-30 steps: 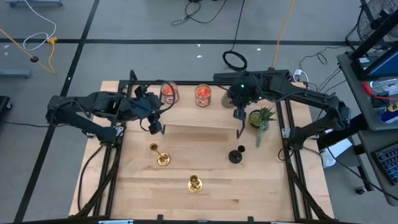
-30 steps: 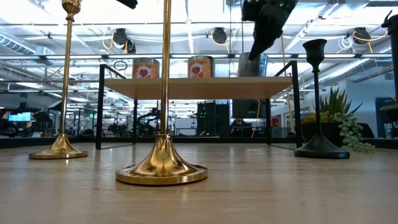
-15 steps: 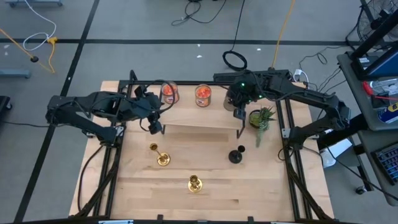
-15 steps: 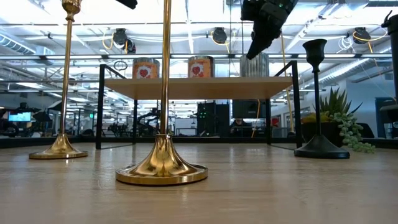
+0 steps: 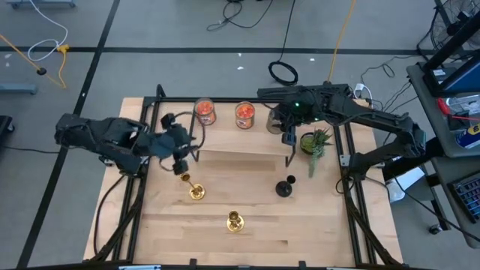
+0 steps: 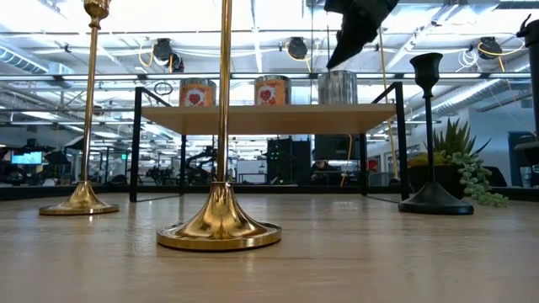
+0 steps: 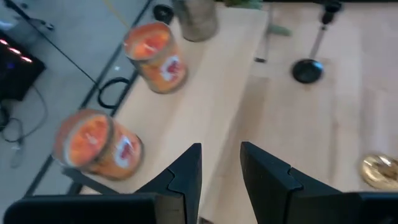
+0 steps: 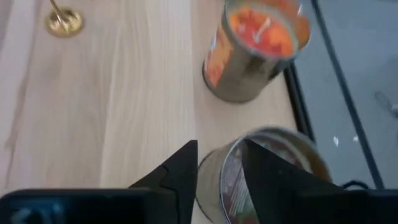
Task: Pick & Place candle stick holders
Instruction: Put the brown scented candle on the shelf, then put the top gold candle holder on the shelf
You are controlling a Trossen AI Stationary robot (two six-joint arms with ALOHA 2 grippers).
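My left gripper (image 5: 180, 163) hangs high up behind the gold candle stick holder (image 5: 192, 187) nearest it, fingers (image 7: 186, 171) a narrow gap apart, holding nothing; my right gripper (image 8: 217, 165) hovers over the grey jar candle (image 8: 267, 168) on the shelf (image 5: 240, 154), slightly parted, empty; second gold holder (image 5: 235, 220) and black holder (image 5: 284, 186) stand on the table (image 5: 315, 232).

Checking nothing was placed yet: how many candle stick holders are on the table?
3, all standing on the tabletop: gold holder front-left near the left claw, gold holder nearest the front edge, black holder right of centre. None looks hidden.
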